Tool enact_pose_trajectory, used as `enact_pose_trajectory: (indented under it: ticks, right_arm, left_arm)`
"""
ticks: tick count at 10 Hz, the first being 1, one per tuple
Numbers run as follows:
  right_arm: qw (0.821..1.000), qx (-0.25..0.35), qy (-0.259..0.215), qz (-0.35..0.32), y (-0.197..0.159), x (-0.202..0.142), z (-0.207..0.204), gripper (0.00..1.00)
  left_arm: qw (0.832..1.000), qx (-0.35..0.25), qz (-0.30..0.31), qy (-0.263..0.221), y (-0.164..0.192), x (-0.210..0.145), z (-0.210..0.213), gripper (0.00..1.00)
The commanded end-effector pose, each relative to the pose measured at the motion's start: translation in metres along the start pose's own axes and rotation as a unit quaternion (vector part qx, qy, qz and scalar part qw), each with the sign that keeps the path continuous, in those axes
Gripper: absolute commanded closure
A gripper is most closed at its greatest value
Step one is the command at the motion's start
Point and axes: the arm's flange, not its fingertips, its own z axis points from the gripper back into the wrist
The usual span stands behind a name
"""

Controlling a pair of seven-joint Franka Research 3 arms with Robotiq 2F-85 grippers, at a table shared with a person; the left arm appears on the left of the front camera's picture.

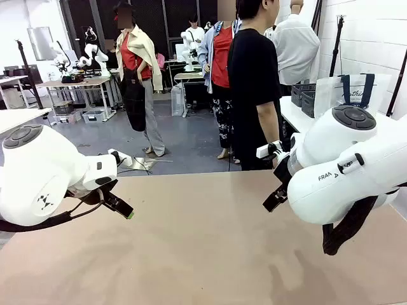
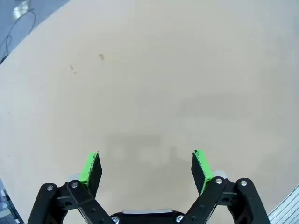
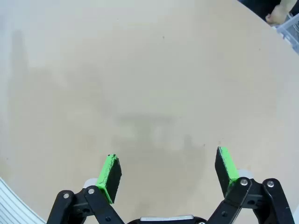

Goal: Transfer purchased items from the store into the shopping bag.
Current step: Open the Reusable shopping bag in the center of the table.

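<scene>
The shopping bag (image 1: 351,94), translucent whitish with navy strap handles, stands on a white side table (image 1: 289,113) at the far right, well behind my right arm. I cannot make out any purchased items through its wall. My left gripper (image 1: 121,206) hovers over the left part of the tan table (image 1: 203,254). In the left wrist view it (image 2: 146,168) is open, with only bare tabletop between its green pads (image 2: 91,165). My right gripper (image 1: 274,199) hangs over the table's right part and is also open (image 3: 168,169), with nothing between its fingers.
A person in a black T-shirt (image 1: 253,76) stands at the far edge of the table, right of centre, side-on. Dark grey lattice baskets (image 1: 304,95) sit beside the bag. A hand (image 3: 279,11) and a clear container's edge (image 3: 292,30) show in the right wrist view's top corner.
</scene>
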Motion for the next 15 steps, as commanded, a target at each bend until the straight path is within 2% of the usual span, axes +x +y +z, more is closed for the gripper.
enact_pose_trajectory:
  ticks: [1,15]
  right_arm:
    - [1.0,0.0,0.0,0.0,0.0,0.0,0.0,0.0]
    - [1.0,0.0,0.0,0.0,0.0,0.0,0.0,0.0]
  left_arm:
    - [1.0,0.0,0.0,0.0,0.0,0.0,0.0001,0.0]
    - [1.0,0.0,0.0,0.0,0.0,0.0,0.0001,0.0]
